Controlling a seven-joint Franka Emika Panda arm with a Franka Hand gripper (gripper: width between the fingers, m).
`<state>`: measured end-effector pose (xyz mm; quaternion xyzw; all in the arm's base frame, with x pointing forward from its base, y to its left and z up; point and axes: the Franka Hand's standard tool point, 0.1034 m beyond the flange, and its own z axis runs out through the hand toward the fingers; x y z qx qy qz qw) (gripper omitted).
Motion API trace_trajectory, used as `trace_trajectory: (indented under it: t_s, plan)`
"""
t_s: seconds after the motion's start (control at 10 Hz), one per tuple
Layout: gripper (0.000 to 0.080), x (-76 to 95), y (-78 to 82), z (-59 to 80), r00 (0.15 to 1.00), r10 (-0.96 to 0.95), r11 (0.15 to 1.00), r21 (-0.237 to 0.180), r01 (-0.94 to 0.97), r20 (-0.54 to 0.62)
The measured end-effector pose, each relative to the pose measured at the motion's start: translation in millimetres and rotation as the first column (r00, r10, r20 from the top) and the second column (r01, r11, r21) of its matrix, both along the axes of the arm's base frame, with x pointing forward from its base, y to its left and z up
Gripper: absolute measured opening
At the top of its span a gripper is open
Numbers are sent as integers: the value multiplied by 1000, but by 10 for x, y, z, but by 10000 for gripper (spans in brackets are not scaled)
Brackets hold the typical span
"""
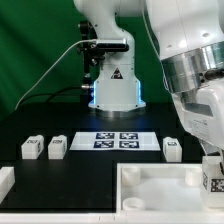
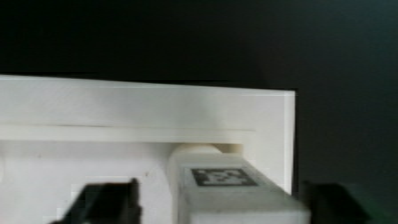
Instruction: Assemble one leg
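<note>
Gripper (image 2: 217, 208) straddles the leg (image 2: 224, 182) at a corner of the tray (image 2: 107, 110). I see a gap on either side, so the fingers are spread and gripping nothing. The leg looks like light, rigid, smooth plastic, so I'd pinch its flat sides. I count four legs: this one and three on the table (image 1: 90, 165) around the marker board (image 1: 118, 140). One tray.
</note>
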<state>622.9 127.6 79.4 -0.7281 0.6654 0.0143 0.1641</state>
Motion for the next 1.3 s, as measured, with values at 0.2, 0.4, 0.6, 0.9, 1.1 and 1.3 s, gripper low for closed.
trace_trajectory:
  t_s: [0.2, 0.4, 0.6, 0.9, 1.1, 1.3]
  plan:
    - [633, -48, -96, -53, 931, 363, 930, -80, -358, 44]
    - [645, -56, -182, -49, 768, 639, 764, -151, -628, 35]
    - [649, -51, -189, -55, 664, 746, 660, -195, -726, 50]
    - [649, 66, -142, 63, 241, 969, 211, -323, -923, -55]
    - [649, 77, -77, 65, 189, 980, 156, -335, -929, -69]
    - [405, 77, -76, 64, 255, 965, 221, -326, -919, -63]
